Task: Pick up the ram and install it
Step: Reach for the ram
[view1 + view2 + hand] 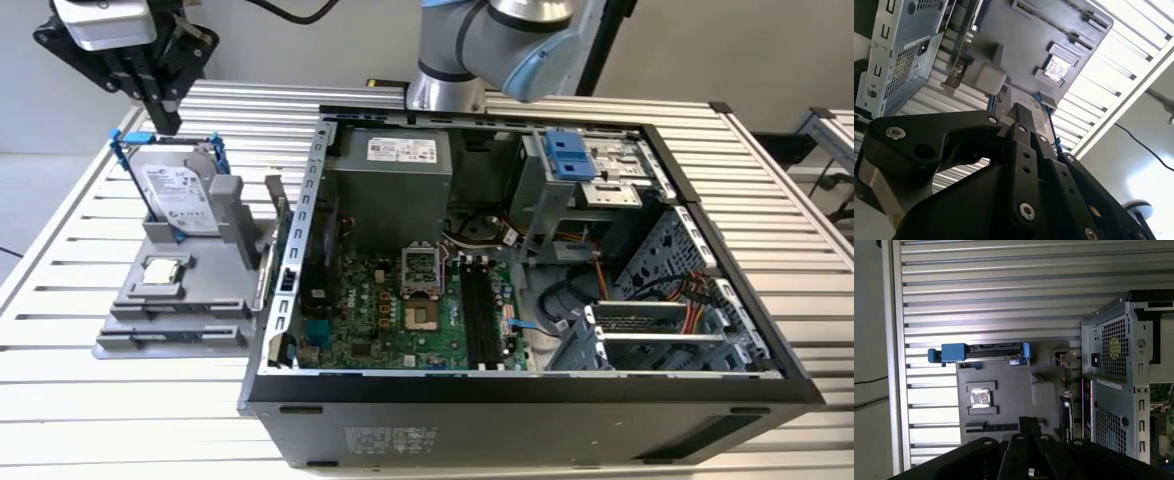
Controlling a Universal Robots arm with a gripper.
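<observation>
Hanging over the far corner of the tabletop [120, 420] on the exterior view's left, the claw [164, 118] is clenched on nothing. Its black fingers look pressed together, with no gap that I can make out in either wrist view.

The ram [1066, 390] is not in its grip. It stands on its long edge at the near end of the grey holder [180, 312], in its low slotted mounts. From the claw it lies mainly toward the tabletop's near edge, past the hard drive [174, 190], which stands upright in blue clips close below the fingertips. The ram's long axis runs square to the case wall, from left to right, so in the first wrist view it shows edge-on as a thin sliver.

It is a flat, rigid circuit board, and only its narrow upper edge is offered. The holder looks like matte moulded plastic. A small square silver processor chip [163, 270] lies flat in one of its recesses. The tabletop is ribbed aluminium slats. The long black slots [478, 300] on the green motherboard sit deep inside the open case — well apart from the ram.
</observation>
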